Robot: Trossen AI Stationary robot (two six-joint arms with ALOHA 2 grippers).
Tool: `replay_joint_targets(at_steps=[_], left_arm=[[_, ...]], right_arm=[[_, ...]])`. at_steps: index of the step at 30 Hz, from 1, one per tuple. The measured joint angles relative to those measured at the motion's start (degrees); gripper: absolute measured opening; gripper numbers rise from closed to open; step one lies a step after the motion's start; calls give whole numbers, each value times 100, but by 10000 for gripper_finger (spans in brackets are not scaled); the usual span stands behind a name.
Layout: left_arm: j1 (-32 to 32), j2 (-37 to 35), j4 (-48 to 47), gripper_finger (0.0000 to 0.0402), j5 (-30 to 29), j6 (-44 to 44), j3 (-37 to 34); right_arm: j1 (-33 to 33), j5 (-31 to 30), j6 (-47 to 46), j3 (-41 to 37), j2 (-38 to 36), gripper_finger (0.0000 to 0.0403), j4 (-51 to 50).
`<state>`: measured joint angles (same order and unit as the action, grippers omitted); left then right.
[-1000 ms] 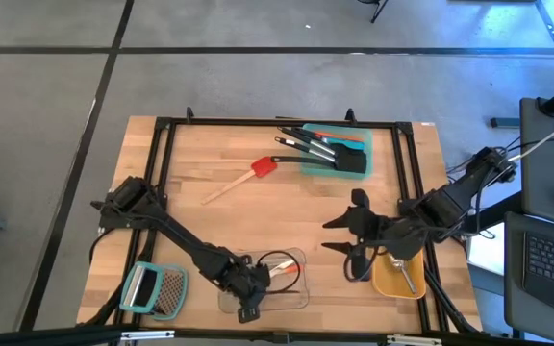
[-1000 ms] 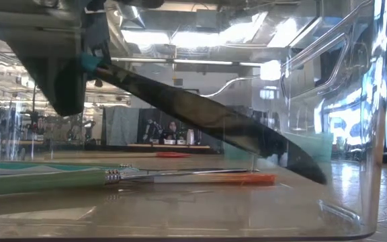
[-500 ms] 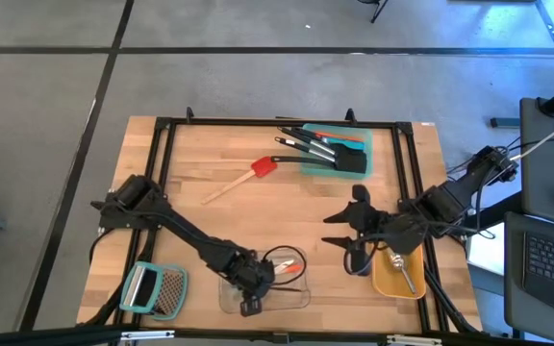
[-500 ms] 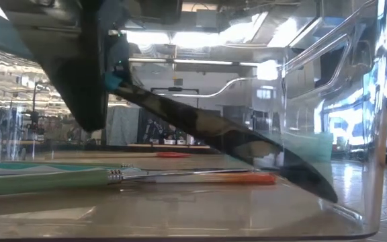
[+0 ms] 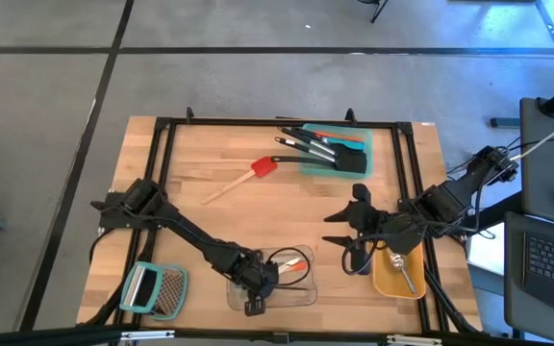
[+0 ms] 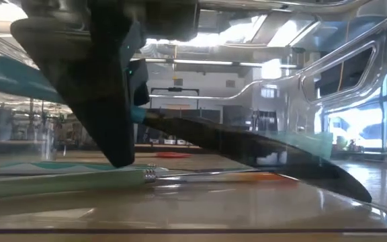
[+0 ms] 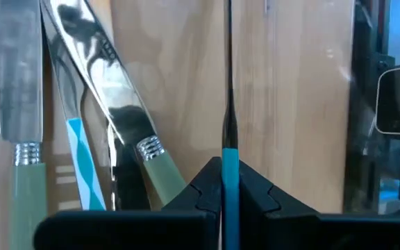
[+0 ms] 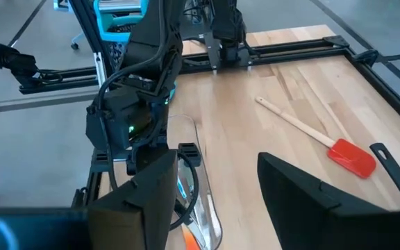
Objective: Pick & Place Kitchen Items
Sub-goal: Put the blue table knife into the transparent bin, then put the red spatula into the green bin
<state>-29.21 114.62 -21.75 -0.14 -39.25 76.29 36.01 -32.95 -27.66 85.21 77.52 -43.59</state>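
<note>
Two claws show: the left claw (image 5: 255, 288), low centre in the high view, is clenched on a slim teal-handled tool (image 7: 229, 180) inside the clear bin (image 5: 301, 293), so release comes next, while the right claw (image 5: 352, 240) waits spread at centre right.

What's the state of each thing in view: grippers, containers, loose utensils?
Left gripper: shut on a slim teal-handled tool, inside the clear plastic container.
Right gripper: open, empty, beside the yellow container.
Wooden-handled red spatula: flat on table, loose.
Teal container: holds black slotted spatulas.
</note>
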Motion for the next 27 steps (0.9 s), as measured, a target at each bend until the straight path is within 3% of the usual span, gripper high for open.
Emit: replay_joint_targets(at_steps=[14, 27], left_arm=[[-2, -73, 56, 110, -538, 193, -1], [-4, -974, -280, 118, -645, 12, -2]], right_arm=[[2, 168, 2, 0, 0, 201, -15], [-117, 166, 2, 0, 0, 201, 50]])
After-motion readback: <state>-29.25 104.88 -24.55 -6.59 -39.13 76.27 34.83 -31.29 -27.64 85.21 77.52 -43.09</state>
